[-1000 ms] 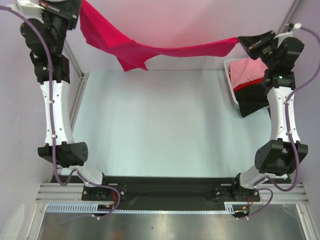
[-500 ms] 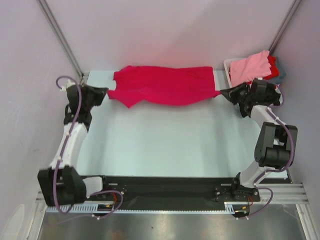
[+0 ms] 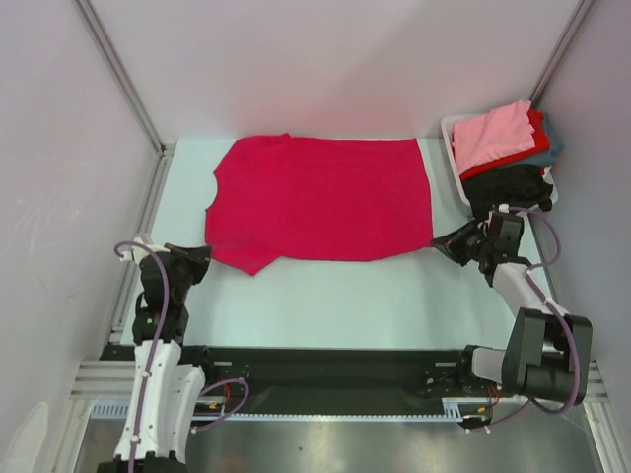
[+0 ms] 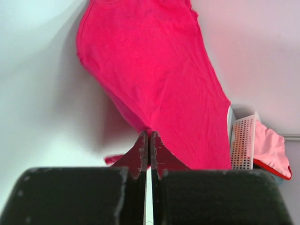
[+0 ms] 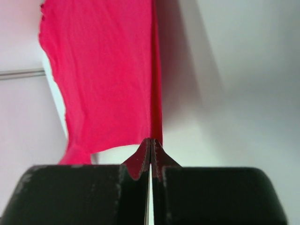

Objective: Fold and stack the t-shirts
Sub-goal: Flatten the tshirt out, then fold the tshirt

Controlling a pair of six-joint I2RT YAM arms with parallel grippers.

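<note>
The left end effector (image 3: 204, 258) is clenched on the near left edge of the crimson-magenta soft cloth t-shirt (image 3: 320, 202). The right end effector (image 3: 441, 241) is clenched on its near right corner. The t-shirt's far part lies on the pale worktop (image 3: 325, 296), its near edge held up off it.

crimson-magenta t-shirt (image 3: 320, 202): 1 solid colour all over, plain cloth, a shade darker along hems and creases.
table (image 3: 325, 296): pale mint-white, plain.
basket (image 3: 455, 158): white, wall patterned with a fine grid of holes.
light pink t-shirt (image 3: 493, 136), red t-shirt (image 3: 535, 126), grey-teal t-shirt (image 3: 555, 138), black t-shirt (image 3: 508, 185): all 4 plain.
left gripper (image 3: 202, 256), right gripper (image 3: 441, 242): black, fingertip edges scuffed pale grey.
left arm (image 3: 158, 389), right arm (image 3: 513, 286): white links, black joints.
cables (image 3: 158, 305): purple.
base plate (image 3: 325, 365): black.
walls (image 3: 296, 69): pale lilac-grey.
</note>
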